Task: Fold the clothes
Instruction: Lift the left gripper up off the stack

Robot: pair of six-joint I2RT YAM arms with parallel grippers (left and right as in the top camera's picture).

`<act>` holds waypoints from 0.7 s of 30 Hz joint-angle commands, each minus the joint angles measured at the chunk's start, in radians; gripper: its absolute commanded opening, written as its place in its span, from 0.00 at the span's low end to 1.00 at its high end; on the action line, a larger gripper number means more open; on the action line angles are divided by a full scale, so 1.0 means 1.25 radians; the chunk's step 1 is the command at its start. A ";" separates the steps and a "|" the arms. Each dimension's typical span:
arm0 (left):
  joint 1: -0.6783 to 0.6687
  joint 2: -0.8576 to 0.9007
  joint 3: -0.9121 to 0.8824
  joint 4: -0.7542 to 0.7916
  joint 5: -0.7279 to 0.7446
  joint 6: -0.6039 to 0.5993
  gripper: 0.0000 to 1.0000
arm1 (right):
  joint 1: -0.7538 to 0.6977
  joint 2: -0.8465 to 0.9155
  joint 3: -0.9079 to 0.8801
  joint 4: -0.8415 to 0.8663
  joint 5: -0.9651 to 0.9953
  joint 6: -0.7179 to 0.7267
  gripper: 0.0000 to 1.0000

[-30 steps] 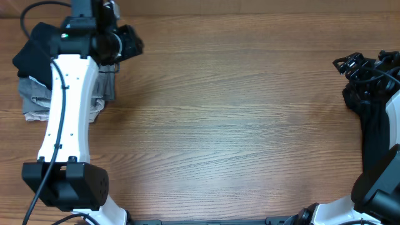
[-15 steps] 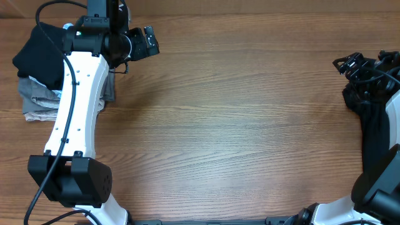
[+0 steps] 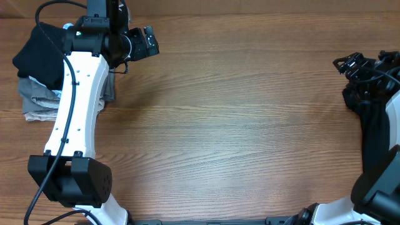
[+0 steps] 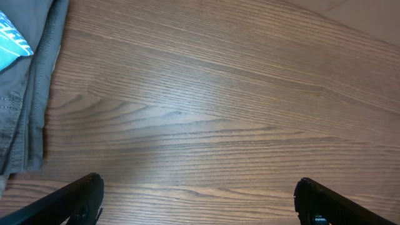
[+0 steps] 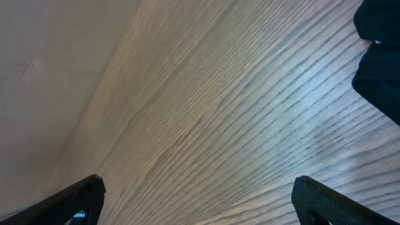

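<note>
A pile of clothes lies at the far left of the table: a black garment (image 3: 34, 53) on top of a grey one (image 3: 34, 100). In the left wrist view the grey cloth (image 4: 28, 94) with a bit of light blue fabric (image 4: 12, 37) fills the left edge. My left gripper (image 3: 147, 42) is open and empty, just right of the pile, over bare wood; its fingertips (image 4: 197, 200) stand wide apart. My right gripper (image 3: 350, 62) is at the far right edge, open and empty (image 5: 200, 200), beside a black cloth (image 3: 375, 106).
The wooden table (image 3: 237, 125) stretches between the two arms. The left arm's white link (image 3: 72, 106) lies over part of the grey garment. A dark cloth edge (image 5: 378, 56) shows at the top right of the right wrist view.
The left gripper moved right and slightly up, away from the clothes pile, in the first half second, then held still. The right arm has not moved.
</note>
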 commanded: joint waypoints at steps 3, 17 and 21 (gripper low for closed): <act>-0.002 0.009 -0.002 0.001 -0.009 -0.003 1.00 | 0.006 -0.152 0.004 0.004 -0.004 0.001 1.00; -0.001 0.009 -0.002 0.001 -0.010 -0.003 1.00 | 0.155 -0.576 0.004 0.004 -0.004 0.001 1.00; -0.002 0.009 -0.002 0.001 -0.010 -0.003 1.00 | 0.279 -0.690 0.004 0.004 0.009 -0.006 1.00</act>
